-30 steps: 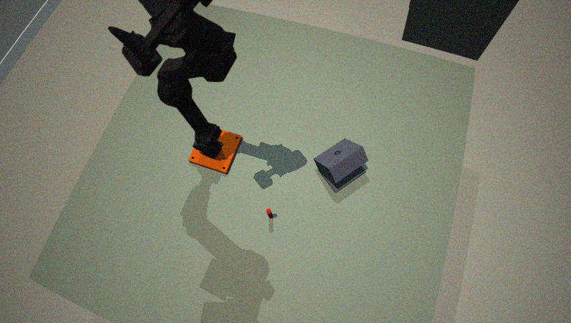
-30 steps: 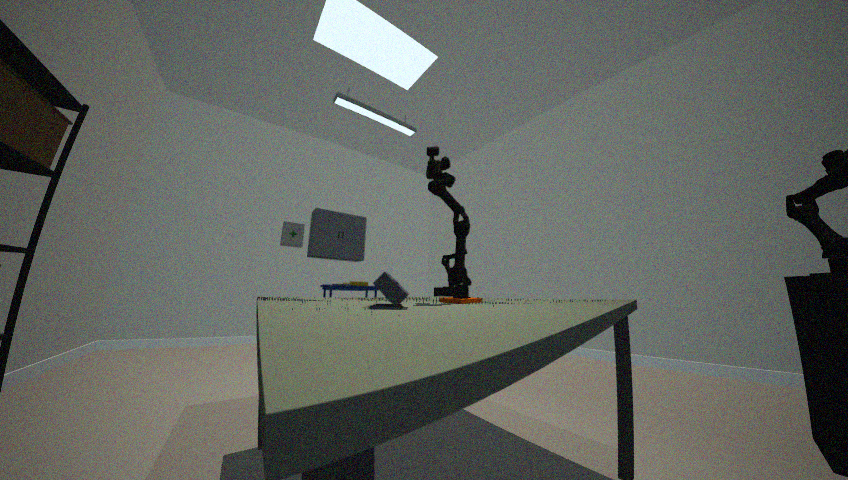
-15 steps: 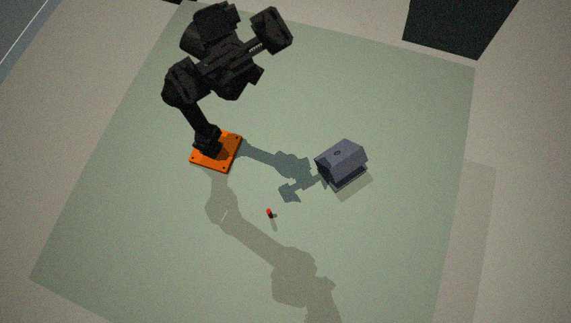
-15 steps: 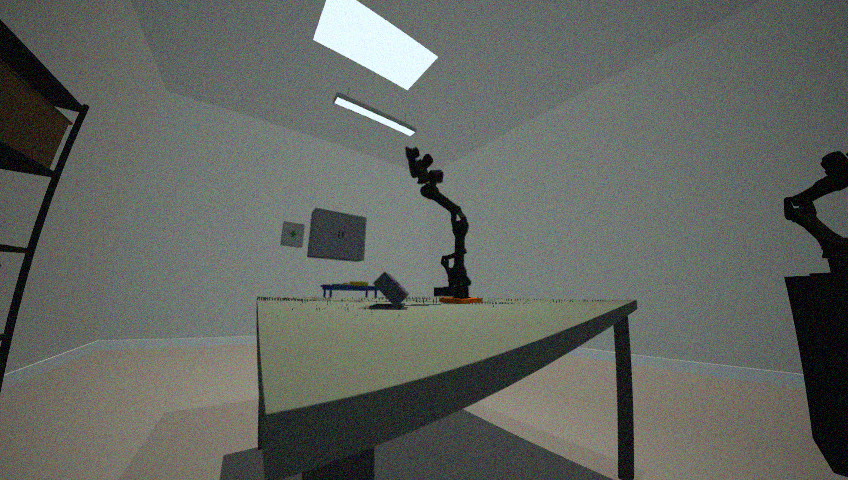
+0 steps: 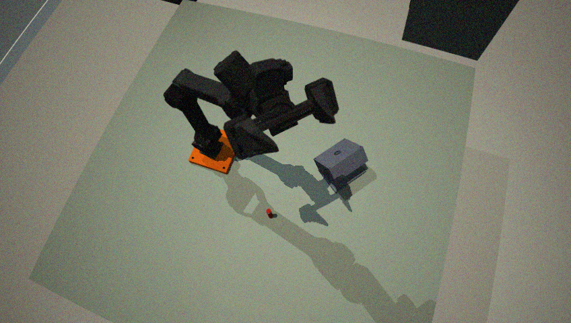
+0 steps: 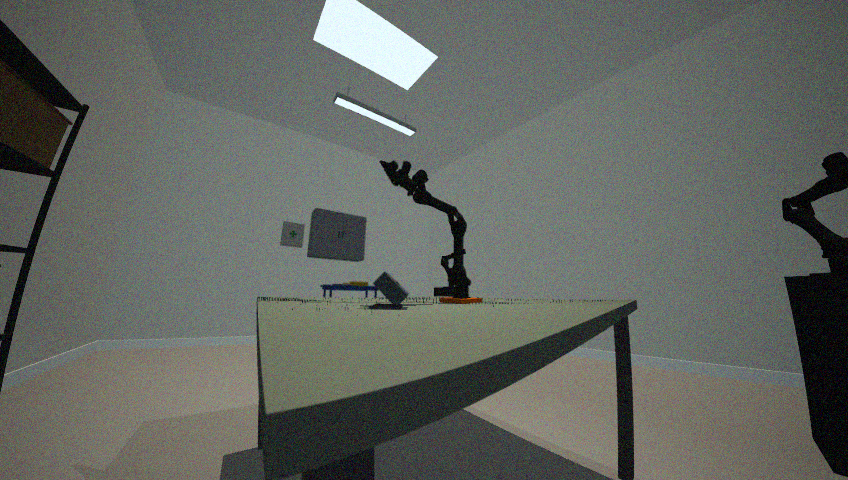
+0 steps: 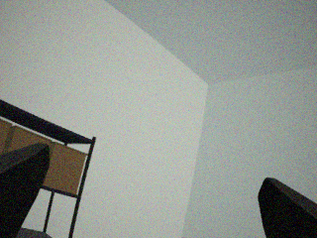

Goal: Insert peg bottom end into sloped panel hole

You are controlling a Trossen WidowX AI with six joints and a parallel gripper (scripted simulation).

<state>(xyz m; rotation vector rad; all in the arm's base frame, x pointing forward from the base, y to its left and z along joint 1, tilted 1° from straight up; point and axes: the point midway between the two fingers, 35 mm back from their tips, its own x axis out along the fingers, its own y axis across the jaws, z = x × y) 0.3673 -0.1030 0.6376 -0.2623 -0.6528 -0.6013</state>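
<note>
A small red peg [image 5: 269, 212] stands upright on the green table [image 5: 140, 239] [image 6: 357, 344], in front of the arm's base. The grey sloped panel [image 5: 341, 159] [image 6: 390, 288] stands to the right of the peg, with a small dark hole [image 5: 336, 152] in its top face. My gripper [image 5: 306, 135] [image 6: 393, 167] [image 7: 158, 175] is open wide and empty. It is raised high above the table and points up and away from it. In the wrist view only the two dark fingertips, a wall and a shelf show. The peg does not show in the exterior view.
The arm stands on an orange base plate [image 5: 210, 159] [image 6: 461, 299]. A shelf rack with brown boxes [image 6: 35, 148] [image 7: 62, 169] stands off the table at the left. Another dark arm on a stand [image 6: 818, 249] is at the far right. A blue bench [image 6: 348, 288] is behind the table.
</note>
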